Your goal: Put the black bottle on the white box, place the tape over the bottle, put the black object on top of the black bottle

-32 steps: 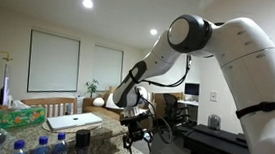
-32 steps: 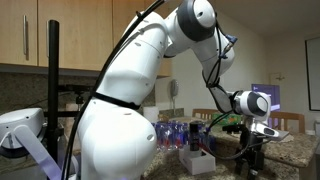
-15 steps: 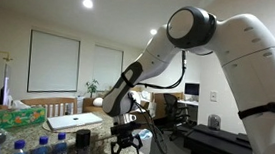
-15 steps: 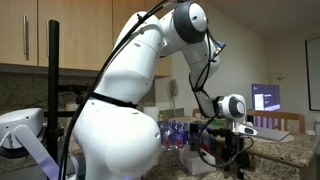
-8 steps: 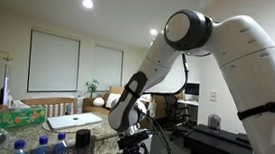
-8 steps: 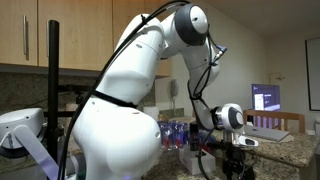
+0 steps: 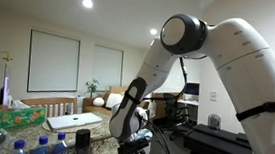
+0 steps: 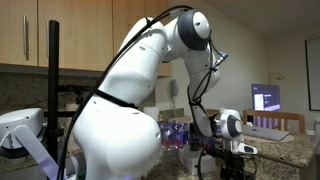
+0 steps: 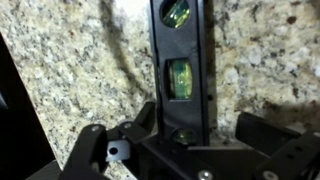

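The claw (image 9: 183,138) is spread, one finger on each side of the black object (image 9: 181,60) with a gap both ways, touching neither face as far as the wrist view shows. In both exterior views the claw hangs low over the table (image 9: 55,60), pointing down.

The black object is a single slim, straight-edged black bar lying flat on the speckled granite table. Its long axis runs straight away from the claw, the near end between the fingers and the far end cut off by the top edge of the wrist view. Two green vials are set along its middle line and show plainly. A third spot nearer the claw is a green vial too.

In an exterior view one black bottle (image 7: 82,142) stands upright on the table, left of the claw and apart from it: a plain, dark, short cylinder. Farther left are clear bottles (image 7: 19,145) with blue caps, too crowded to count.
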Controlling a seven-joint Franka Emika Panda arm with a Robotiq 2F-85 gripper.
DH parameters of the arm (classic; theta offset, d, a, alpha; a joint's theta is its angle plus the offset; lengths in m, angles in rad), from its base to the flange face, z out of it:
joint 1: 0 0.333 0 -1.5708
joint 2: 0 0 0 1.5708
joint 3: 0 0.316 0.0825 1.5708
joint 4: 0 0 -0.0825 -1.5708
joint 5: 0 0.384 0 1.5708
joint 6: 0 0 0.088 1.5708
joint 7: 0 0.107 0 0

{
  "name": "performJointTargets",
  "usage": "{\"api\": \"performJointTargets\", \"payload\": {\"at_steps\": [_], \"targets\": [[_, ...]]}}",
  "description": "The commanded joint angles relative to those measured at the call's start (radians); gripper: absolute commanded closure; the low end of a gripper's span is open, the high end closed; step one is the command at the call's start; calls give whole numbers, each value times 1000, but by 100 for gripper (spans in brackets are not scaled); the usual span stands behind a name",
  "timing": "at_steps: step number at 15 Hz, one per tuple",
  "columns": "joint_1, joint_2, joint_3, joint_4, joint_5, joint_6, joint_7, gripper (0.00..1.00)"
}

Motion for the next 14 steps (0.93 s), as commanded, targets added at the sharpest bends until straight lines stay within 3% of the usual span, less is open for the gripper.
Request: {"api": "performJointTargets", "payload": {"at_steps": [1, 5, 14], "targets": [[0, 55, 13, 13, 34, 60, -45, 45], [11, 46, 22, 9, 49, 73, -24, 72], [107, -31, 37, -2, 58, 4, 115, 78]]}}
